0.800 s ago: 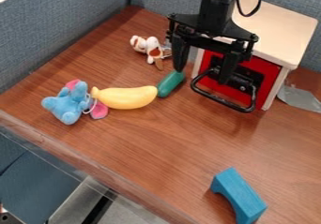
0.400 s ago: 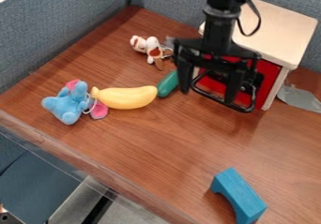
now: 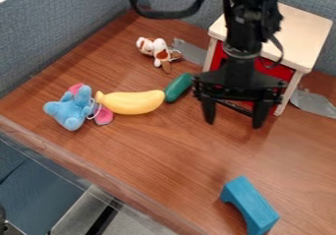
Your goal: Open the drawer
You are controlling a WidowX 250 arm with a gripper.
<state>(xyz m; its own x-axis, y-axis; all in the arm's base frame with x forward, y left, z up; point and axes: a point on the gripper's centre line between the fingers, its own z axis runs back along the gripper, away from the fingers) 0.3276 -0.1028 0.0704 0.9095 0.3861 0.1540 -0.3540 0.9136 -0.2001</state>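
Wide open, the claw (image 3: 234,123) hung at the right, in front of the cabinet, its two fingers pointing down with nothing clasped. Blue-grey walls (image 3: 59,37) stood along the left and far sides of the wooden table (image 3: 151,155). Far right was the cabinet (image 3: 302,30), pale-topped and white-sided. Its red drawer (image 3: 279,73) faced near and left, shut and partly hidden by the arm. From the front came the black handle (image 3: 236,109), its bar showing between the fingers; whether they touched it, I couldn't tell.

Near right stood the blue block (image 3: 253,207), an arch on its two legs. Left of centre, the banana (image 3: 131,102) had its stem end against the blue elephant (image 3: 69,112). Grey tape (image 3: 315,102) stuck to the table right of the cabinet. Beyond the banana's right end lay a green vegetable (image 3: 177,88), and farther off, a brown-and-white dog (image 3: 159,49).
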